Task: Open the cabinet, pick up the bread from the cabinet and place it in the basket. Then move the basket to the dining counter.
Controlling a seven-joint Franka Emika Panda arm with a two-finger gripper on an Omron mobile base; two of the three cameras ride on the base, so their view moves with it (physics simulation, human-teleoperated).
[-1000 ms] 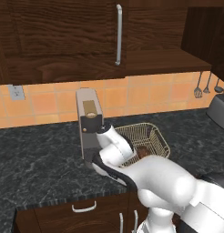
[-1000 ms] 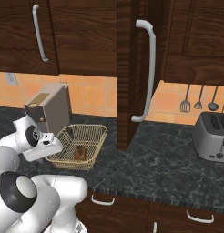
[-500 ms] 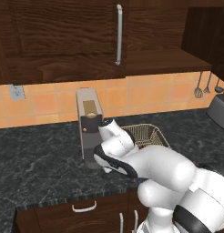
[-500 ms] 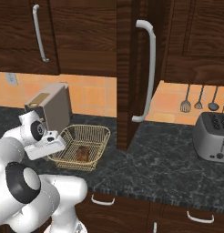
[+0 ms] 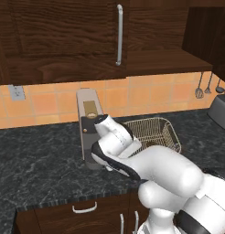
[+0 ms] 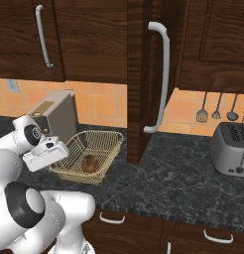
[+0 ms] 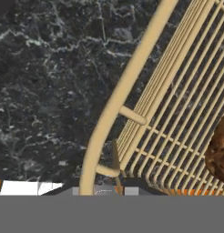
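- The small rounded dark-brown lump of bread [image 6: 89, 163] lay inside the shallow golden wire-mesh basket [image 6: 101, 141], on its floor toward the near side; in the hand view the bread [image 7: 219, 152] sat at the right edge, behind the mesh wall.
- The basket [image 5: 167, 129] stood on the black speckled stone counter [image 5: 36, 155], just beside the grey box-shaped coffee machine [image 5: 89, 114] with a tan panel on its top.
- The white arm's two-finger gripper [image 6: 44, 155] hung low at the basket's near-left edge, close over the rounded rim [image 7: 125, 86]; the rim ran diagonally through the hand view with the counter [image 7: 45, 77] to its left.
- The fingertips were not clear in any view, so whether the jaws were spread or closed could not be told.
- The dark brown wood-grain wall cabinet [image 6: 139, 74] had one tall door swung out edge-on toward the camera, its long silver bar handle [image 6: 161, 79] facing right; a neighbouring door with a similar handle [image 6: 42, 34] was closed.
- A silver toaster [image 6: 233, 149] stood on the counter well to the right, with dark utensils [image 6: 216, 106] hanging on the orange tiled wall [image 6: 101, 104] behind.
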